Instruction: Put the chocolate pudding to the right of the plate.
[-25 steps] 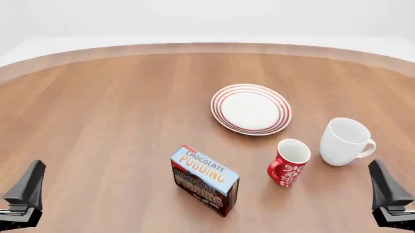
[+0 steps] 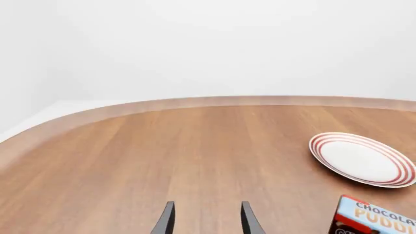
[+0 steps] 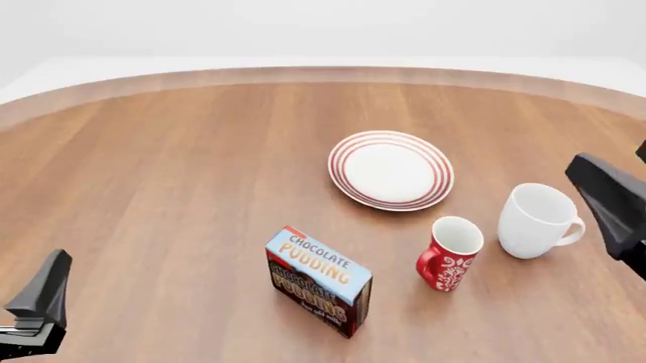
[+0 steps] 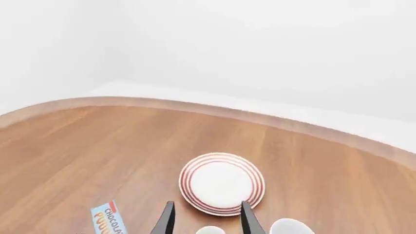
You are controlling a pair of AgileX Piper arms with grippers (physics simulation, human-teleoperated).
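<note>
Front view: brown wooden table [image 3: 181,174] against white walls; both end effectors' fingers parted, empty.

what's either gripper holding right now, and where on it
Nothing. Both the left gripper and right gripper are open and empty; the chocolate pudding stands untouched on the table.

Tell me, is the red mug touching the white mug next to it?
Apart. In the front view a strip of bare wood shows between the red mug and the white mug, from rims down to bases.
</note>
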